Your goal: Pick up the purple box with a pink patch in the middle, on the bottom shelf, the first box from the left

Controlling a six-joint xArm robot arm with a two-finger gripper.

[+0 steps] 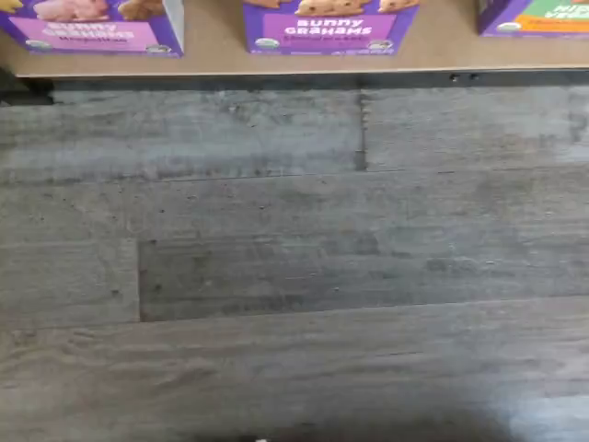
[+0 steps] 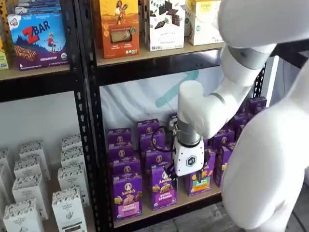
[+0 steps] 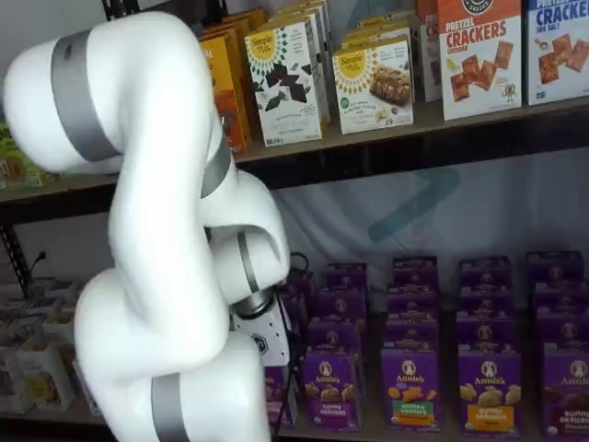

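Gripper [image 2: 170, 177] (fingers hidden) hangs just right of purple box [image 2: 127, 195].

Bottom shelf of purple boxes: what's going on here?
A white robot arm holds its gripper in front of the bottom shelf, open and empty. The purple box with the pink patch stands untouched in the front row, off to the gripper's side. No grasp has begun.

grey wood-plank floor [image 1: 294, 276], worn and streaked, seams showing. black perforated-post rack [image 2: 86, 121] with dark rails. pale sheet [image 3: 368, 221] hung behind the rack, teal mark on it. light even, soft shadow on the floor planks.
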